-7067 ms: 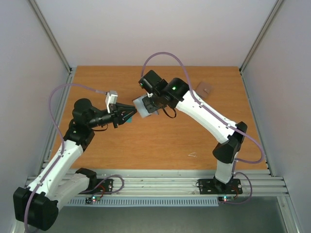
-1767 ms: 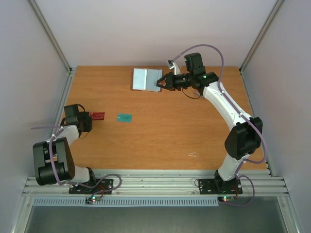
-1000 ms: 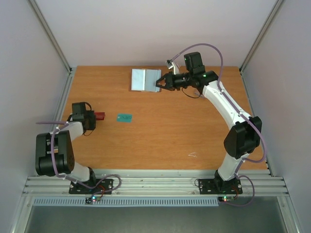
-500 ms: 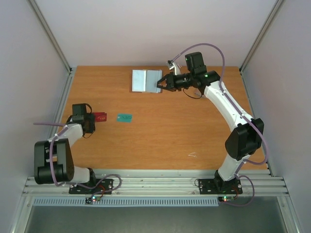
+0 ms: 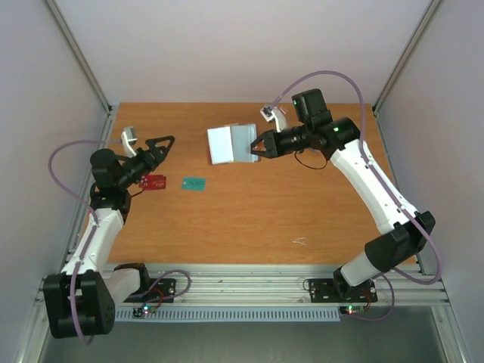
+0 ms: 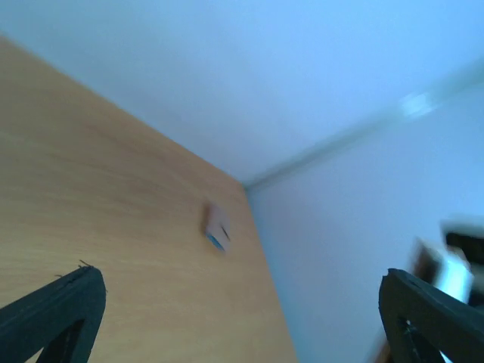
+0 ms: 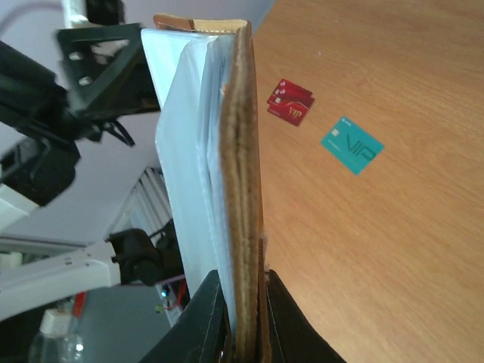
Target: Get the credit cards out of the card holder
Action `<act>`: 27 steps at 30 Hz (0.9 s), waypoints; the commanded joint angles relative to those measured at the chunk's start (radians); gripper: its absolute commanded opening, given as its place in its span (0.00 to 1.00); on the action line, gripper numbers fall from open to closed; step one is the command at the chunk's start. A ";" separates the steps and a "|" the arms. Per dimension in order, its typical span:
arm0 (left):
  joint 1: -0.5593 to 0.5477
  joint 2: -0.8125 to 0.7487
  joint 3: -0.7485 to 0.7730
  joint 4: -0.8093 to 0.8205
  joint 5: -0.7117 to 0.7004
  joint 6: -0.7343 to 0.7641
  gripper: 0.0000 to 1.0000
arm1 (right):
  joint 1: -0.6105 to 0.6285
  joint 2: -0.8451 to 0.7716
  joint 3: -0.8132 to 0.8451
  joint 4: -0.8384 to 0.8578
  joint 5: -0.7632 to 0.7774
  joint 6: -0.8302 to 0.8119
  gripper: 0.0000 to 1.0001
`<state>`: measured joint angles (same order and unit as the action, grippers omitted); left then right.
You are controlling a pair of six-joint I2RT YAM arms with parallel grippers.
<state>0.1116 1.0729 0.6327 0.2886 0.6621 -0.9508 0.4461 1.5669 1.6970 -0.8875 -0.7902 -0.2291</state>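
Card holder (image 7: pixel 243 166) edge-on between right jaws

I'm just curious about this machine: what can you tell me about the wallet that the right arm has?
The wallet is small and squarish, with a tan-brown leather-like cover and pale grey-white lining. It is open: from above, two pale panels show side by side. The right claw is shut on one edge and alone touches it, seemingly holding it off the table, above the far middle. Whether cards are inside cannot be seen.
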 commanded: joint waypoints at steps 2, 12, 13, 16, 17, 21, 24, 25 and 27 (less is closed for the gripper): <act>-0.066 -0.079 0.053 0.086 0.539 0.247 0.99 | 0.081 -0.073 -0.031 -0.078 0.112 -0.115 0.02; -0.186 -0.139 0.075 -0.197 0.611 0.488 1.00 | 0.264 -0.095 -0.081 0.031 0.118 -0.125 0.02; -0.193 -0.144 0.072 -0.204 0.605 0.511 0.99 | 0.270 -0.098 -0.087 0.045 0.108 -0.121 0.02; -0.216 -0.154 0.068 -0.191 0.598 0.544 0.98 | 0.286 -0.101 -0.098 0.068 0.093 -0.119 0.03; -0.228 -0.156 0.066 -0.180 0.594 0.545 0.89 | 0.288 -0.100 -0.097 0.070 0.090 -0.120 0.03; -0.246 -0.166 0.058 -0.125 0.566 0.527 0.08 | 0.297 -0.099 -0.097 0.094 0.077 -0.124 0.05; -0.248 -0.178 0.045 -0.022 0.539 0.457 0.00 | 0.319 -0.089 -0.092 0.107 0.159 -0.117 0.17; -0.251 -0.181 0.047 0.010 0.531 0.427 0.00 | 0.329 -0.081 -0.089 0.107 0.217 -0.112 0.23; -0.257 -0.186 0.056 0.036 0.525 0.399 0.00 | 0.350 -0.065 -0.082 0.111 0.311 -0.105 0.33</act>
<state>-0.1318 0.9138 0.6785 0.1692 1.2072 -0.4847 0.7536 1.4963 1.5993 -0.8192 -0.6365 -0.3340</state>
